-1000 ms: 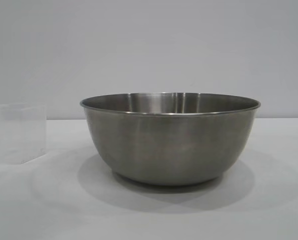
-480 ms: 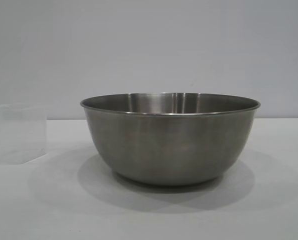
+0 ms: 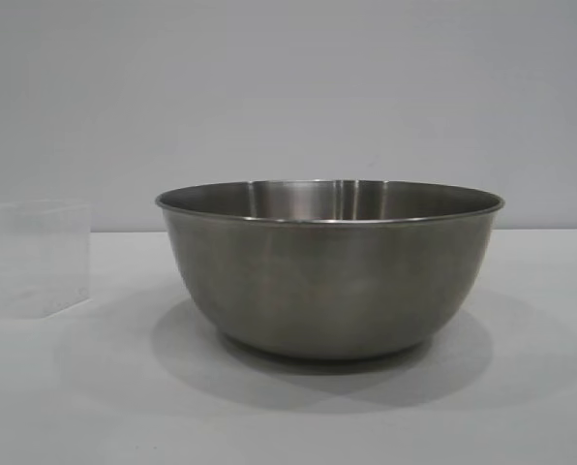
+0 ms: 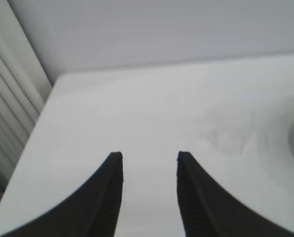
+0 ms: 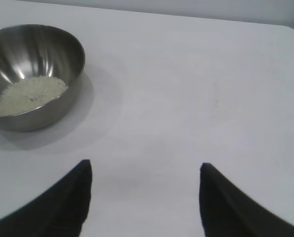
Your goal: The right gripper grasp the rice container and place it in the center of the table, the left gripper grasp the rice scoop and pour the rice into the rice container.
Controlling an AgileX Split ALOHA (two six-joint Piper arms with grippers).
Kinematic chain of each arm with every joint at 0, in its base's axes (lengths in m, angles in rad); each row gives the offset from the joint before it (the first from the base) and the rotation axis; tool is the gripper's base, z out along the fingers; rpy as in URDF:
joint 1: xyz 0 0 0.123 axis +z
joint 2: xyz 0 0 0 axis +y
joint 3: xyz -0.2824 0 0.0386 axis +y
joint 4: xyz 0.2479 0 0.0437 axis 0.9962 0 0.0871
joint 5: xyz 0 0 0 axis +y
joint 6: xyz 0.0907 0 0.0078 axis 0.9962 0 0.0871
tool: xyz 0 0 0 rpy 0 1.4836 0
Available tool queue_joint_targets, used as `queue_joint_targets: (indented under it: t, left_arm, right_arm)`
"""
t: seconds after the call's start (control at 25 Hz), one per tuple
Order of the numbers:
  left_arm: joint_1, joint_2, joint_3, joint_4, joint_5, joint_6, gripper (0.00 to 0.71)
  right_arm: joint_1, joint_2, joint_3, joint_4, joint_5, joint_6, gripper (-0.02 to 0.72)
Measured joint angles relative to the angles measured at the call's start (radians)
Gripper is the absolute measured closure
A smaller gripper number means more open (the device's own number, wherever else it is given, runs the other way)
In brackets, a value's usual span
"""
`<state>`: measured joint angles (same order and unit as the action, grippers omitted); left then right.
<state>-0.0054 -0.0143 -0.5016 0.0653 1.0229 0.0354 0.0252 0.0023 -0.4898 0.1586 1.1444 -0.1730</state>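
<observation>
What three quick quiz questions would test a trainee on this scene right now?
1. True or false: the rice lies in the rice container.
2. Where does the rice scoop stand in the exterior view: A) inside the container, B) on the table to the container's left, C) in an end effector?
3. Fill in: both the left end effector and the right end effector hold ____.

Key: 1 true; 2 B; 3 nothing.
</observation>
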Motion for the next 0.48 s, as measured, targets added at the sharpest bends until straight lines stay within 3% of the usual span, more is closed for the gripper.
queue_joint_targets:
  t: [0.16,0.48]
  left_arm:
    - [-0.002,-0.003,-0.002,-0.047,0.109,0.027,0.487]
    - [-0.002,-0.003,0.013,-0.07,0.103,0.033,0.487]
  right_arm:
    - [0.0,0.0,0.0,0.0,0.0,0.0,0.302]
    - [0.0,0.0,0.0,0.0,0.0,0.0,0.302]
